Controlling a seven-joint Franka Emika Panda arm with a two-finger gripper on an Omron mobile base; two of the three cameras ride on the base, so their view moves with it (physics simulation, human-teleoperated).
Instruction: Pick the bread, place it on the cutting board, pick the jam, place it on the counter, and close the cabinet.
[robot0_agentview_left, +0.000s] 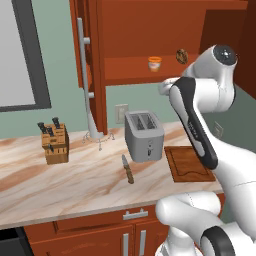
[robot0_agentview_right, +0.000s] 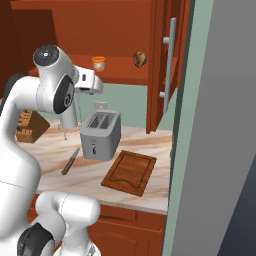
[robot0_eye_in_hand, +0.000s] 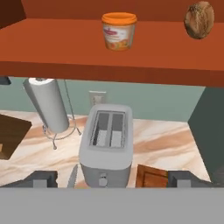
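The cabinet stands open, its door swung out to the left. On its shelf the orange jam sits left of the dark brown bread; both also appear as the jam and the bread. My gripper is open and empty, fingers wide apart. It hangs in front of the shelf and a little below it, above the toaster. The cutting board lies on the counter, right of the toaster.
A grey toaster stands mid-counter with a knife lying in front of it. A paper towel holder and a knife block stand to the left. The cabinet's right door juts out near a grey wall.
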